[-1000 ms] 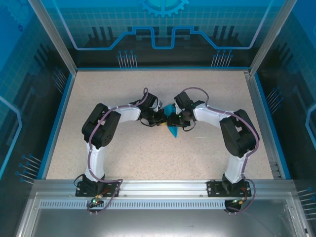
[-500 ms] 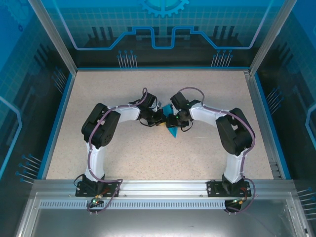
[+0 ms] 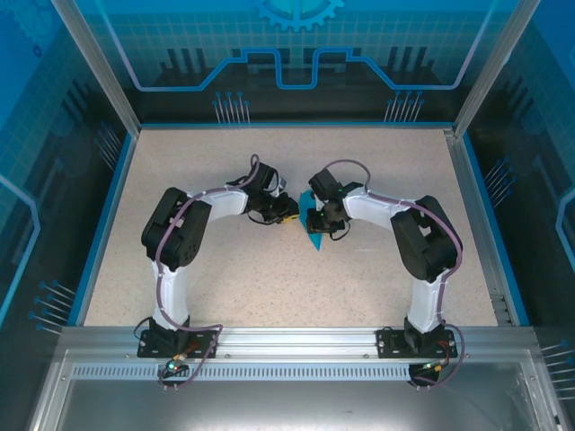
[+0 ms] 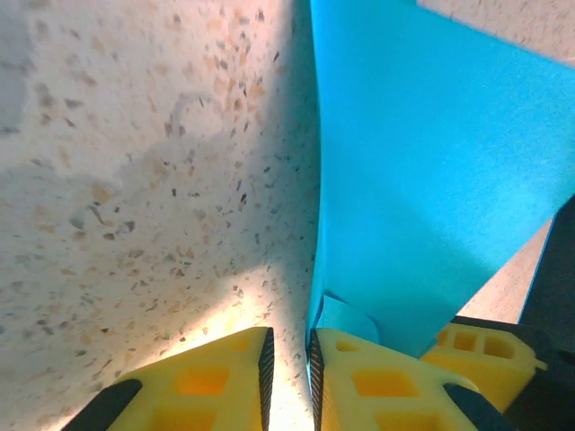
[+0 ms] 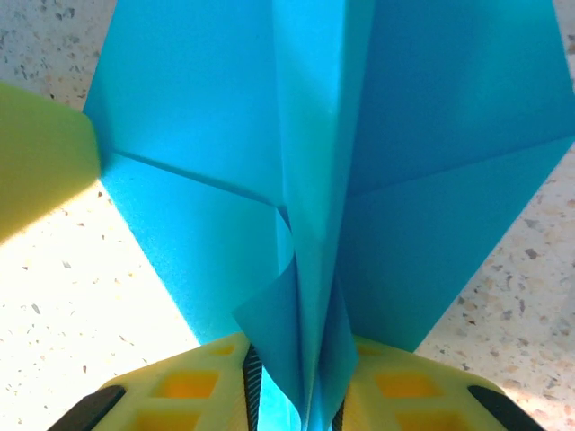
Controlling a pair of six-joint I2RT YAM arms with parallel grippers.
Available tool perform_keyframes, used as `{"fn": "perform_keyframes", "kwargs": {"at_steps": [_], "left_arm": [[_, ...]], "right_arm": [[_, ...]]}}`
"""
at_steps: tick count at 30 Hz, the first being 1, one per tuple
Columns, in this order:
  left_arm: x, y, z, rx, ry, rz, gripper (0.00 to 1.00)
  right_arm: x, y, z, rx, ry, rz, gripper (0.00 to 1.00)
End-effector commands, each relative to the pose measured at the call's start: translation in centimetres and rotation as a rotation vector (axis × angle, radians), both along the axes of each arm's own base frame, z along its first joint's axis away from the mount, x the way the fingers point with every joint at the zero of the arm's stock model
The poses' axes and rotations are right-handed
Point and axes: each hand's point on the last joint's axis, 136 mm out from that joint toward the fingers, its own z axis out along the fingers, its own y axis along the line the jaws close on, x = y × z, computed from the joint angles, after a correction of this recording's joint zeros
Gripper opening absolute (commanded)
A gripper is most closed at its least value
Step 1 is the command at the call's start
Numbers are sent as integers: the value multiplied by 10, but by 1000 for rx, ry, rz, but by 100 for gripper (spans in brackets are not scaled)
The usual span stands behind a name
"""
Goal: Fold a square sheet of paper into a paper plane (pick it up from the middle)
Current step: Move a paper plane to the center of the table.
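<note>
The paper plane [image 5: 207,135] is turquoise-blue and part-folded. In my right wrist view, two flat wings spread to either side of a raised middle fold. Sharp creases slant across them, and one loose flap curls near the base. The plane sits at the middle of the counter [image 3: 225,287], between the two arms.

The right tool [image 5: 296,395] is part open around the plane. The middle fold runs straight down between its yellow fingers [image 5: 189,391], which stand apart around it with a gap showing. The left tool [image 4: 287,346] stands just ajar, a narrow slit with bare speckled counter lit through it. The paper's edge lies against the inner side of one finger, and I see nothing clamped.

From overhead the plane is a small blue sliver between the two wrists, its creases too small to read. The right wrist camera gives me those creases, and it also catches a yellow finger of the left tool beside the wing's edge. Whether that finger touches the paper, I cannot tell.
</note>
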Motion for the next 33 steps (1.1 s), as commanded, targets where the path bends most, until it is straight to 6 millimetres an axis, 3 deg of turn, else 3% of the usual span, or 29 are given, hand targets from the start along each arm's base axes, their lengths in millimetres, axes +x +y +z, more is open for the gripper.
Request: {"fn": "perform_keyframes", "kwargs": {"at_steps": [1,7,16,23,28,33], "left_arm": [[-6,8,-2,24,19,3,21],[-6,5,-9,16,39,-6,22],[-7,5,-7,20,39,-11,22],[-8,6,-7,23,39,-11,22],[-7,6,-6,22,40,-8,22],[-9,7,-7,29,43,-5,22]], "right_arm": [[-2,9,-1,-10,8,15,30],[2,8,-2,-35,-1,9,36],[16,1,4,-102,-28,-55,36],[16,0,2,-112,-20,-73,32],[24,3,12,-100,-52,-93,32],[29,2,14,-117,-66,-110,26]]}}
